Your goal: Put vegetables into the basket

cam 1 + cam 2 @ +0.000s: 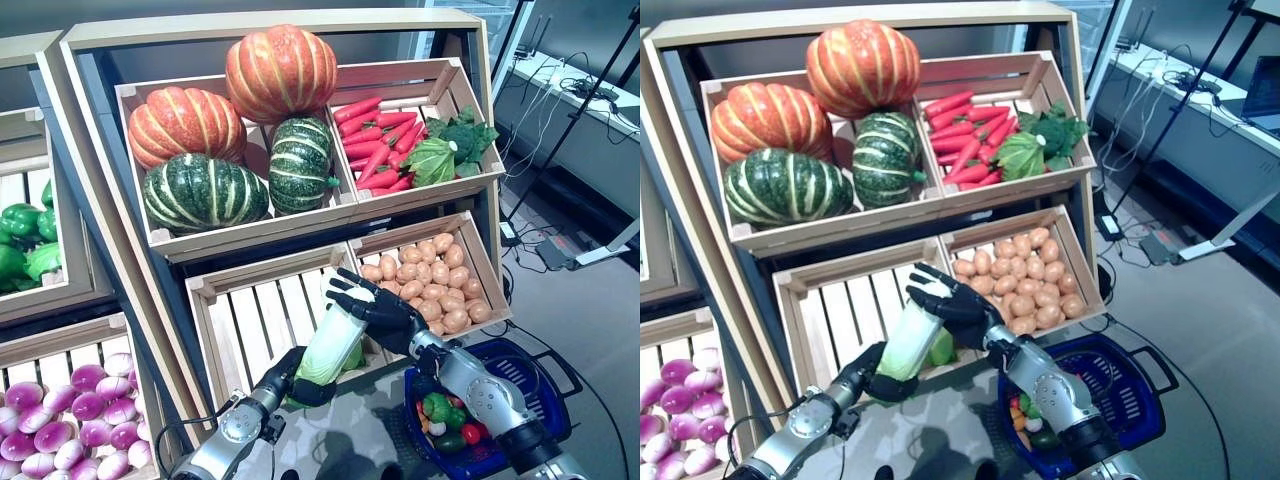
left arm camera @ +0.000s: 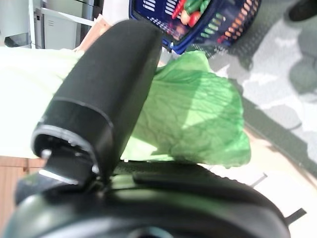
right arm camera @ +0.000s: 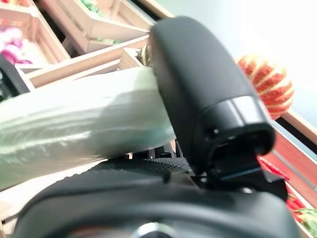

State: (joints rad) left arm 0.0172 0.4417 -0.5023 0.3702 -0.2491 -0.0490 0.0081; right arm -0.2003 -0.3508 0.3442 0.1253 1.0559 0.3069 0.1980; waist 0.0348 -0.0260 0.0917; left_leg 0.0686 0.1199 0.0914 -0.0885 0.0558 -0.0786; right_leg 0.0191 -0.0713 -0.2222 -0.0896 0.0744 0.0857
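Observation:
A long cabbage, white at its top and leafy green at its bottom, is held up in front of the empty lower crate. My left hand is shut on its leafy end from below. Against the white end lies my right hand, with its fingers straight and spread past the cabbage and its thumb resting on it. The blue basket sits at the lower right beneath my right arm, with several small vegetables inside.
The slanted shelf holds crates of pumpkins, carrots and greens and potatoes. At the left are green peppers and purple vegetables. A desk with cables stands at the right.

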